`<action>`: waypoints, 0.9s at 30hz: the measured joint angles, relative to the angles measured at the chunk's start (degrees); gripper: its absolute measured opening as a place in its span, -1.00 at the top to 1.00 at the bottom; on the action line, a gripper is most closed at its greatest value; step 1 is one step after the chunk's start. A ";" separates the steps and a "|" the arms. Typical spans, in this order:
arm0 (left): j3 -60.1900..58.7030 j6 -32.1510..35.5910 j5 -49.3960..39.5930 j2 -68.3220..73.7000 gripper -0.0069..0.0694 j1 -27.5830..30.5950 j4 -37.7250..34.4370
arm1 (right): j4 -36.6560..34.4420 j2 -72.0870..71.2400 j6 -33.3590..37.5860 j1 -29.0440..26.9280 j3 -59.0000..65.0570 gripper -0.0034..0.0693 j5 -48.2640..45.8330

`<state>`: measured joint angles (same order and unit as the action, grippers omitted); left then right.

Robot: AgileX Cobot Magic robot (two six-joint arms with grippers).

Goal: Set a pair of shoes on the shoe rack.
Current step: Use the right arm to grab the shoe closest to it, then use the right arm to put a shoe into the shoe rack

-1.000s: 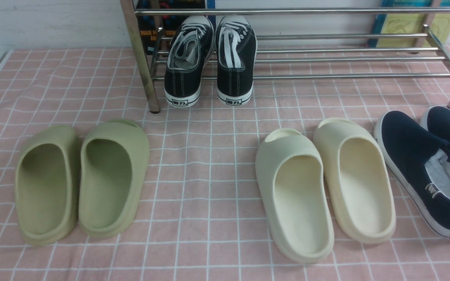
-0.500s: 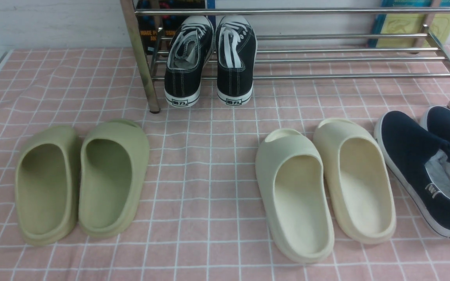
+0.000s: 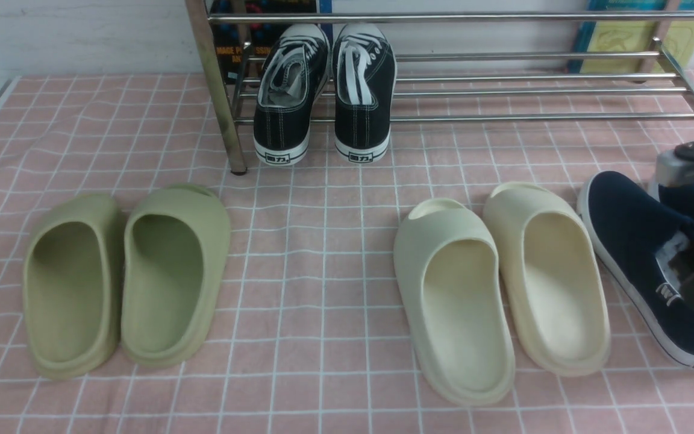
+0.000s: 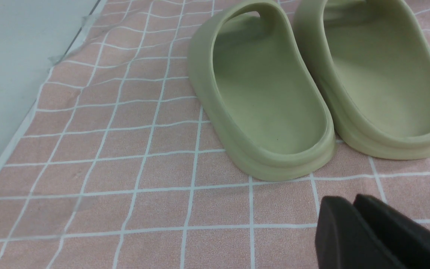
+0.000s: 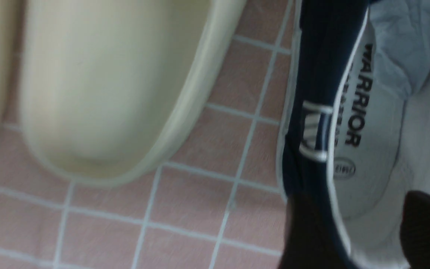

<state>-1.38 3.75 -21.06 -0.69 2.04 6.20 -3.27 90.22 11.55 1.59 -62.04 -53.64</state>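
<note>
Lying on the pink checked surface (image 3: 323, 241): two navy-blue canvas slip-on shoes with white rubber soles (image 3: 630, 235). Our right pincer (image 5: 364, 209) gapes astride one collar (image 5: 321, 74); we judge it light, floppy, best pinched there.

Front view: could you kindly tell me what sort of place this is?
Probably a staged mock home entryway: a low chrome-bar shoe rack holding black lace-up canvas sneakers, and green foam slides paired on a pink checked cloth.

Front camera faces shoe rack (image 3: 534, 116); 2 wrist cameras look close.
</note>
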 joint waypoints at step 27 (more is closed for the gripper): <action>0.00 0.00 0.00 0.00 0.63 0.00 0.07 | 1.79 9.43 -2.50 7.62 -27.43 0.85 -7.90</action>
<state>-1.38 3.75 -21.06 -0.69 2.04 6.27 -1.48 99.66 9.05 9.20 -89.47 -61.54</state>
